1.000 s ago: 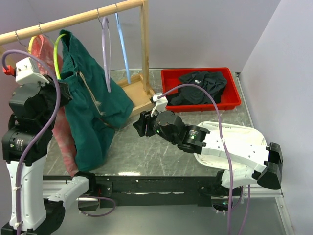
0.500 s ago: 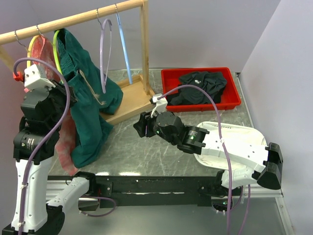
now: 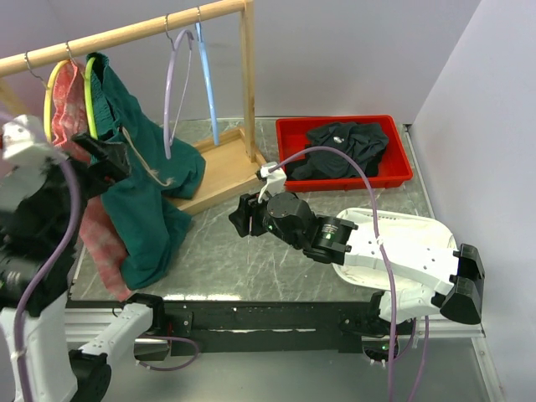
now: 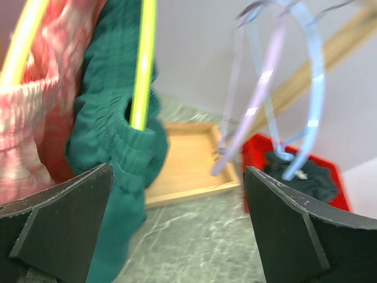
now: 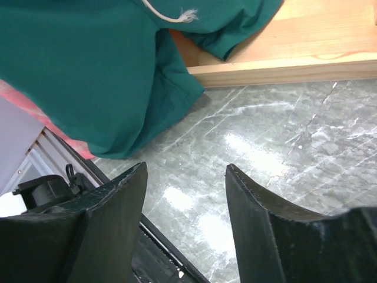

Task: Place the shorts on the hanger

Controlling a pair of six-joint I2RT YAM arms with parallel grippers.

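The dark teal shorts (image 3: 146,201) hang by their waistband on the lime-green hanger (image 3: 88,100), which is hooked on the wooden rail. Their lower edge rests on the table, and the whitish drawstring (image 3: 149,173) dangles in front. My left gripper (image 3: 105,157) is just left of the shorts. In the left wrist view it (image 4: 178,171) stands wide open and empty, with the hanger (image 4: 143,65) and the gathered waistband of the shorts (image 4: 115,141) ahead on the left. My right gripper (image 3: 241,216) hovers well above the table, right of the shorts (image 5: 88,65). It (image 5: 185,168) is open with nothing between its fingers.
The wooden rail (image 3: 134,31) also carries a yellow hanger (image 3: 52,88) with a pink-red garment (image 3: 105,243), plus lilac (image 3: 172,92) and light-blue (image 3: 207,75) hangers. The rack's wooden base (image 3: 222,167) lies behind the shorts. A red tray (image 3: 402,163) holds a black garment (image 3: 347,146) at the back right.
My left gripper has opened and drawn back to the left, away from the shorts. The hanger and shorts have swung left on the rail. The right arm has barely moved.
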